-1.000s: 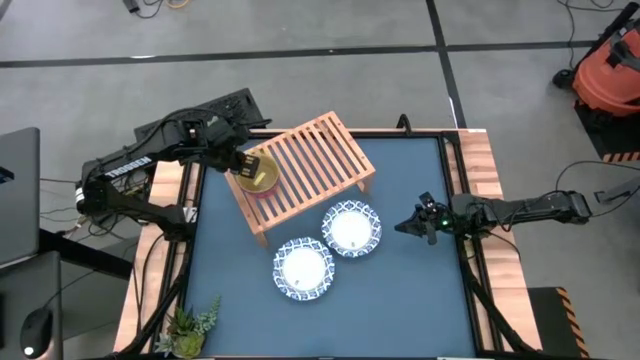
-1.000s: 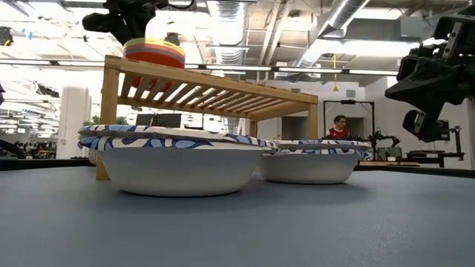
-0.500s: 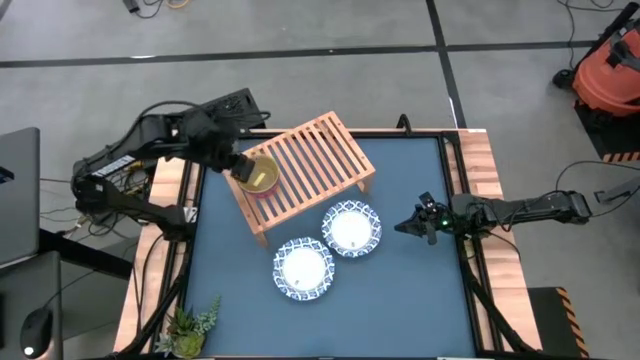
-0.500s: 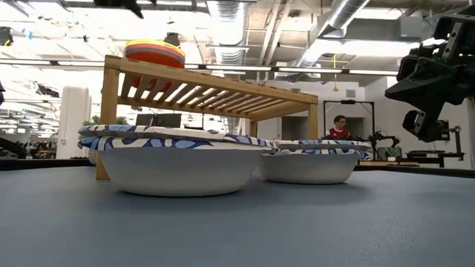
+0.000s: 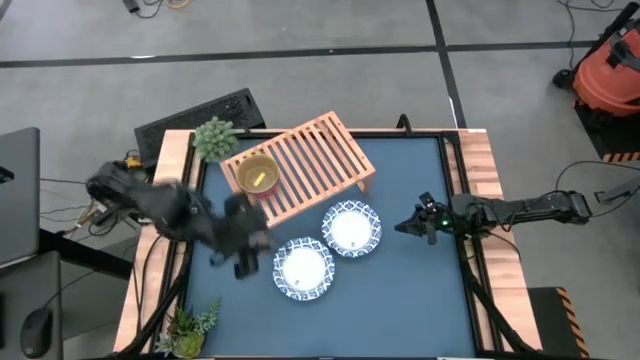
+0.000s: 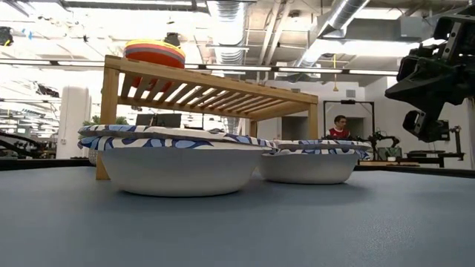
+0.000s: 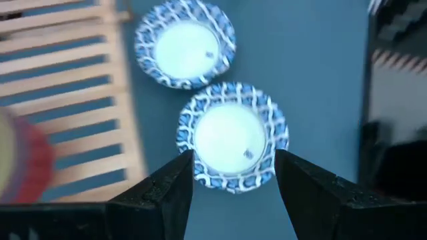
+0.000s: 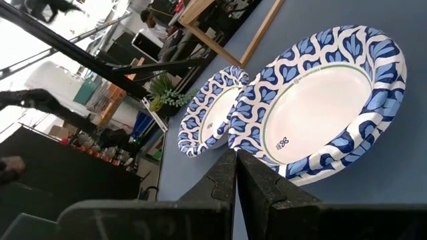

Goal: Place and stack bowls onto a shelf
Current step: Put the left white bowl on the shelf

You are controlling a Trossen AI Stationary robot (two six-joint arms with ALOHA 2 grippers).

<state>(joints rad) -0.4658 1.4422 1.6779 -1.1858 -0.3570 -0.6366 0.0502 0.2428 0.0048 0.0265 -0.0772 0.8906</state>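
Surface: blue table (image 5: pixel 400 300) with wood edging, grey floor around it.
High view, shelf: shelf (image 5: pixel 310 165) stands at the table's back left; the small-bowl stack (image 5: pixel 257 177), yellow on top, sits on its left end.
High view, white bowls: near bowl (image 5: pixel 303 268) and far bowl (image 5: pixel 351 229) lie on the table in front of the shelf, rims touching or nearly so.
High view, left gripper: left gripper (image 5: pixel 243 262) is blurred, just left of the near bowl.
High view, right gripper: right gripper (image 5: pixel 410 226) waits at the right edge.
Low view: stack (image 6: pixel 154 53) rests on the slats; both white bowls sit upright below.
Left wrist view: fingers (image 7: pixel 167 193) spread apart, empty, framing the near bowl (image 7: pixel 231 135).
Right wrist view: fingers (image 8: pixel 230 180) pressed together, holding nothing; both bowls lie ahead.
Handling: white bowls look light, thin and flexible; the patterned rim is the likely place to pinch.
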